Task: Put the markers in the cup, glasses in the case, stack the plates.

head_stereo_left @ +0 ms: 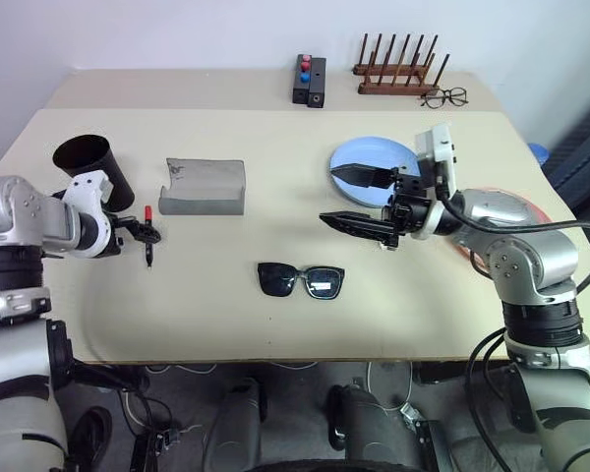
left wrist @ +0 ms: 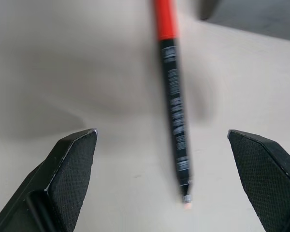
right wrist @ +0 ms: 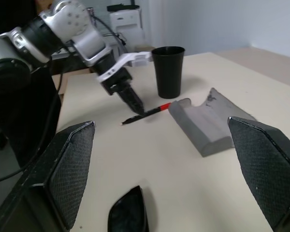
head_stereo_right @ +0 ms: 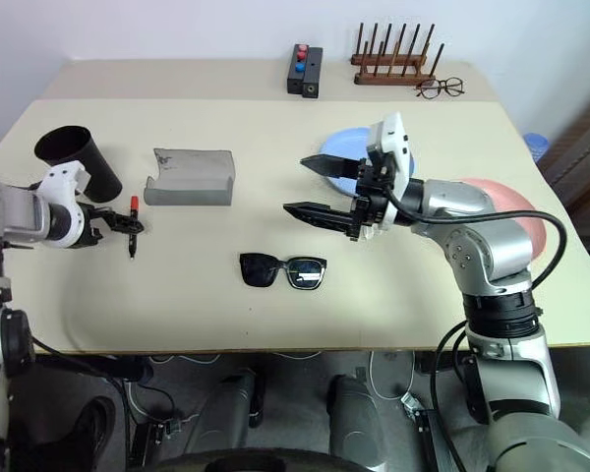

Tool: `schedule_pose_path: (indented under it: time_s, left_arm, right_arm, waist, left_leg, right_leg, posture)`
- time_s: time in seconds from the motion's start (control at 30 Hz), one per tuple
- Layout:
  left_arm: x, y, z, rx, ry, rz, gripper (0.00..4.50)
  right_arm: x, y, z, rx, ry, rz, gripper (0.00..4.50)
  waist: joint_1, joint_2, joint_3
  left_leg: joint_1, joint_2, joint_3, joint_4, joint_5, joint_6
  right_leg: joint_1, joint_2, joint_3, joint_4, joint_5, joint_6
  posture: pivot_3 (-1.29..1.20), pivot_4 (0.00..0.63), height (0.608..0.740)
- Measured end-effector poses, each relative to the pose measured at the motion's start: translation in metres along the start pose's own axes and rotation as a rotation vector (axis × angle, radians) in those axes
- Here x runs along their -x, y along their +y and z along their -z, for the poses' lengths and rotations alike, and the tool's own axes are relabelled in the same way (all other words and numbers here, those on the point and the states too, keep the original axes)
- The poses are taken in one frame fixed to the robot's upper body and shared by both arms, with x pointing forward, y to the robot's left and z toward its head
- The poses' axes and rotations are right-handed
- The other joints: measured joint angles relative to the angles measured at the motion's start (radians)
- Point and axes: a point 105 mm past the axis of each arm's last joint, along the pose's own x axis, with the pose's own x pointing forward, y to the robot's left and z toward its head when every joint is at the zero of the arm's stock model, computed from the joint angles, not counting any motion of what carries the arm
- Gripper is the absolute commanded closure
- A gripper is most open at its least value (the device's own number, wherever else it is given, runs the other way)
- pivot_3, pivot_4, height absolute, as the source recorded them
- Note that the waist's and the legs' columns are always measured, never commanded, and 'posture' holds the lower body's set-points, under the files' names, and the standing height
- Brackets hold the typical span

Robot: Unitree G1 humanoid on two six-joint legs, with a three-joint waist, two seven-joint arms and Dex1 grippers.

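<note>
Wide cream bench fills mid frame. Round light blue plate sits right of centre; round pink plate sits at the right edge, mostly hidden behind the right arm, apart from the blue one and unstacked. Grey rectangular hinged glasses case lies open upper-left of centre. Tall dark tapered cup stands at upper left, empty as far as visible. Black thick-framed sunglasses lie centre-low, out of the case. Slim black marker with red end lies flat on the bench just below-right of the cup.

Left tool hangs right over the marker, fingers spread wide with the marker between them, nothing grasped. Right tool hovers right of centre above the bench, fingers spread wide, holding nothing.

Marker looks light, stiff, smooth and round, so likely to roll or slip; pinch across the mid barrel. Sunglasses look light, with hinged arms and scratchable lenses; take them by the frame bridge. Plates look rigid and shallow; grip by the rim.
</note>
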Motion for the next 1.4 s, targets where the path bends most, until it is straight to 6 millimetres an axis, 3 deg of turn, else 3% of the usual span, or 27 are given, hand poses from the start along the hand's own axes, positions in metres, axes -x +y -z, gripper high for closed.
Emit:
schedule_pose_path:
  time_s: [0.1,0.27,0.37,0.57,0.6,0.83,1.0,1.17,1.3,1.4]
  left_arm:
    - [-0.007,-0.009,-0.003,-0.016,0.032,0.014,0.02]
    - [-0.012,-0.006,-0.003,0.015,0.079,0.010,0.02]
    - [-0.013,-0.004,-0.001,0.015,0.099,-0.004,1.31]
    - [-0.015,0.002,0.001,0.026,0.114,-0.024,4.36]
    - [-0.015,0.001,0.000,0.030,0.117,-0.013,4.48]
    - [-0.012,-0.006,0.000,0.006,0.123,0.009,4.48]
    - [0.012,-0.003,-0.006,-0.070,0.044,0.014,4.48]
    - [0.018,0.004,0.012,-0.151,-0.005,0.001,4.48]
    - [0.024,-0.013,0.012,-0.175,-0.164,0.080,4.48]
    - [0.035,-0.026,-0.011,-0.168,-0.396,0.155,4.48]
  right_arm:
    - [-0.001,0.000,0.000,-0.001,-0.002,0.004,0.00]
    - [0.002,-0.001,0.001,0.002,0.004,0.026,0.00]
    - [0.004,0.000,0.004,-0.003,0.010,0.036,0.00]
    - [0.006,-0.002,0.003,0.003,0.014,0.055,0.00]
    - [0.006,-0.002,0.003,0.003,0.015,0.057,0.00]
    - [0.007,-0.003,0.003,0.005,0.019,0.060,0.00]
    - [0.008,-0.003,0.003,0.010,0.021,0.061,0.00]
    - [0.011,-0.004,0.005,0.013,0.033,0.067,0.00]
    - [0.013,-0.007,0.007,0.017,0.041,0.073,0.00]
    - [0.012,-0.009,0.006,0.023,0.041,0.068,0.00]
  waist:
    - [-0.003,0.000,0.000]
    - [-0.011,0.000,0.000]
    - [-0.011,0.000,0.000]
    - [-0.005,0.000,0.000]
    - [-0.002,0.000,0.000]
    - [-0.003,-0.001,0.001]
    - [-0.013,-0.001,0.001]
    - [-0.025,-0.001,0.001]
    - [-0.019,-0.001,0.001]
    - [-0.017,-0.001,0.001]
  left_leg:
    - [0.000,0.000,0.000,0.000,0.000,0.000]
    - [0.000,0.000,0.000,-0.001,0.000,0.000]
    - [0.000,0.000,0.000,-0.001,0.000,0.000]
    - [0.000,0.000,0.000,-0.001,0.000,0.000]
    - [0.000,0.000,0.000,-0.001,0.000,0.000]
    - [-0.001,0.000,0.000,0.000,0.000,0.000]
    - [-0.001,0.000,0.000,-0.001,0.000,0.000]
    - [-0.001,0.000,0.000,-0.002,0.000,0.000]
    - [-0.001,0.000,0.000,0.000,0.000,0.000]
    - [-0.001,0.000,0.000,0.001,0.000,0.000]
  right_leg:
    - [0.000,0.000,0.000,0.000,0.000,0.000]
    - [-0.001,0.000,0.000,0.001,0.000,0.000]
    - [-0.001,0.000,0.000,0.001,0.000,0.000]
    - [-0.001,0.000,0.000,0.000,0.000,0.000]
    - [-0.001,0.000,0.000,0.000,0.000,0.000]
    - [-0.001,0.000,0.000,0.000,0.000,0.000]
    - [-0.002,0.000,0.000,0.000,0.000,0.000]
    - [-0.002,0.000,0.000,0.001,0.000,0.000]
    - [-0.002,0.000,0.000,0.001,0.000,0.000]
    - [-0.001,0.000,0.000,0.000,0.000,0.000]
  posture:
    - [0.00,0.150,0.740]
    - [0.00,0.150,0.740]
    - [0.00,0.150,0.740]
    - [0.00,0.150,0.740]
    - [0.00,0.150,0.740]
    - [0.00,0.150,0.740]
    - [0.00,0.150,0.740]
    - [0.00,0.150,0.740]
    - [0.00,0.150,0.740]
    - [0.00,0.150,0.740]
